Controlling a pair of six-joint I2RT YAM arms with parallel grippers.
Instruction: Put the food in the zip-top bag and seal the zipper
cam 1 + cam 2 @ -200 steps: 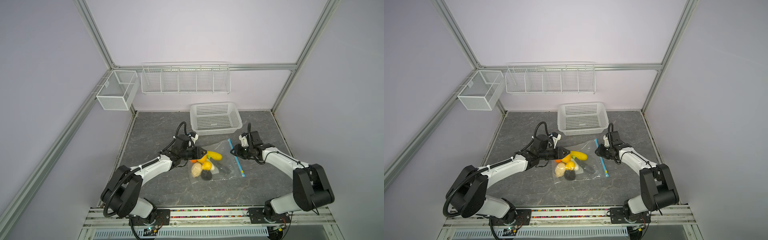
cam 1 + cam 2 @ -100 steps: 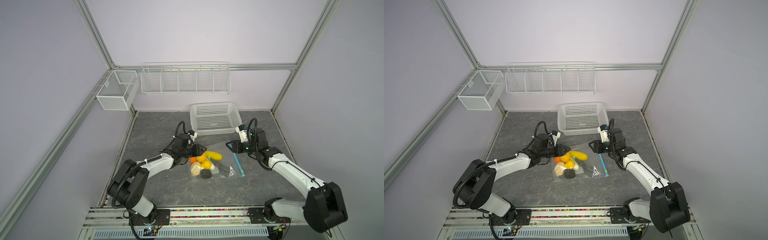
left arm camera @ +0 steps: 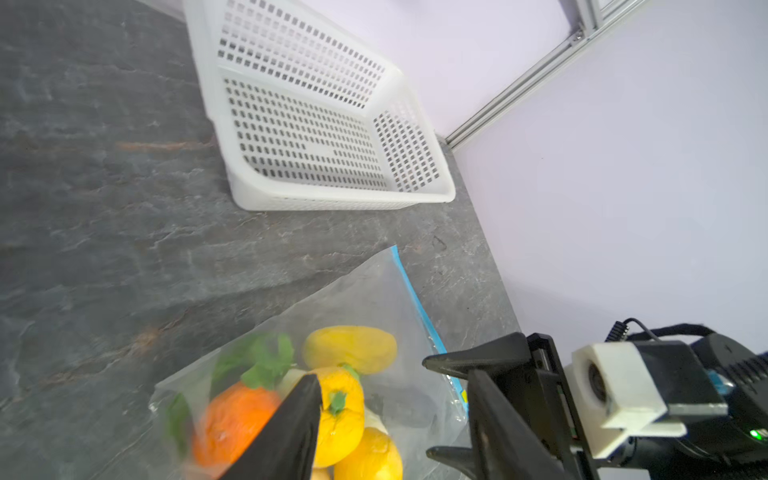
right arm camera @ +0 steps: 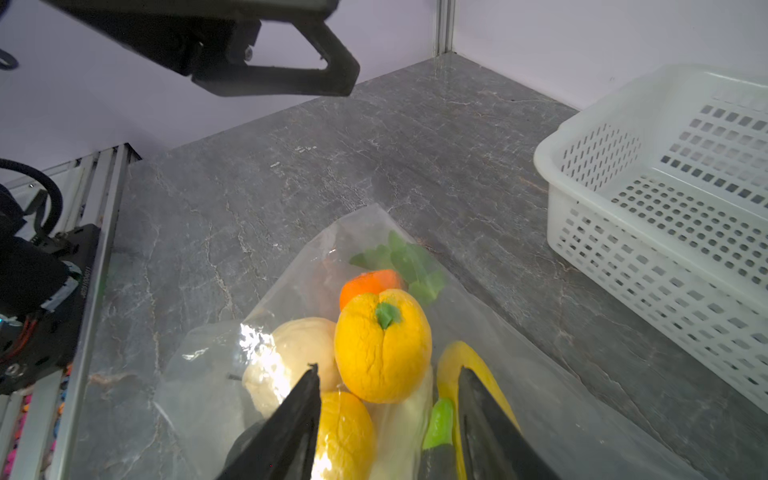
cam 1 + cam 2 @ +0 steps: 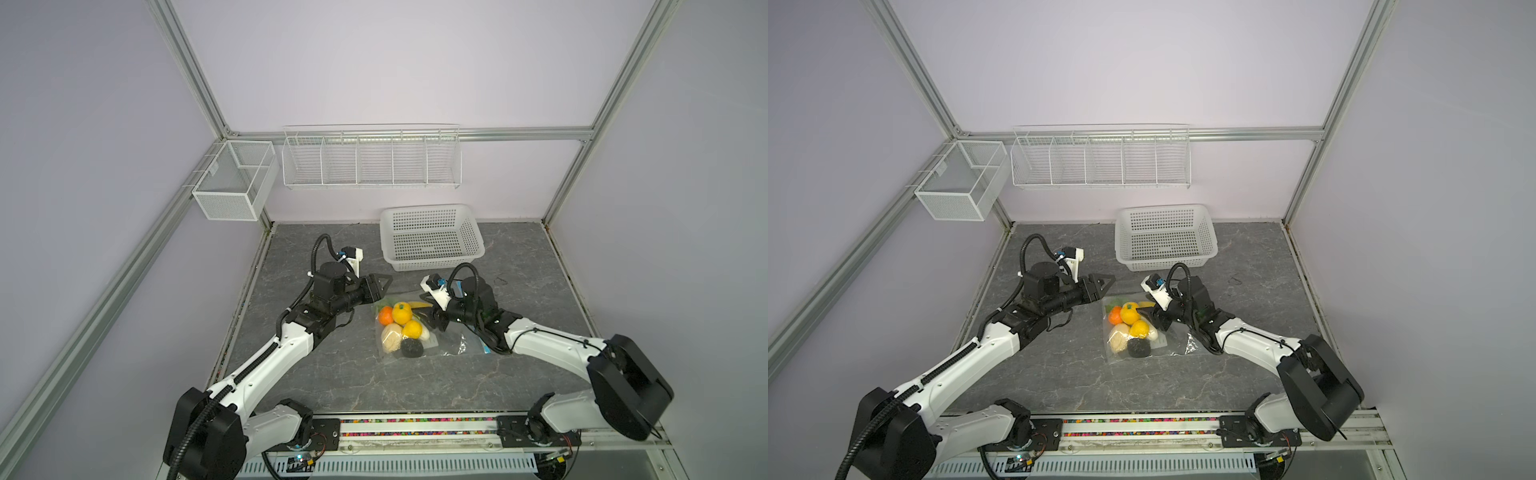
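My left gripper [image 5: 382,288] spread and empty, raised by the zip-top bag [image 5: 454,347], my right gripper [image 4: 386,371] parted, empty, over the food [image 5: 402,314] inside it, bag flat on the table [image 5: 332,376], its white label [image 5: 431,340] unreadable, zipper [image 3: 409,291] clearest from left wrist.

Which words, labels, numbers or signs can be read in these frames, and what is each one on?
No text here can be read in full.
White print on the left arm's base: too blurred to read.
White label on the bag: too small to read in any view.
Nothing else shows writing.
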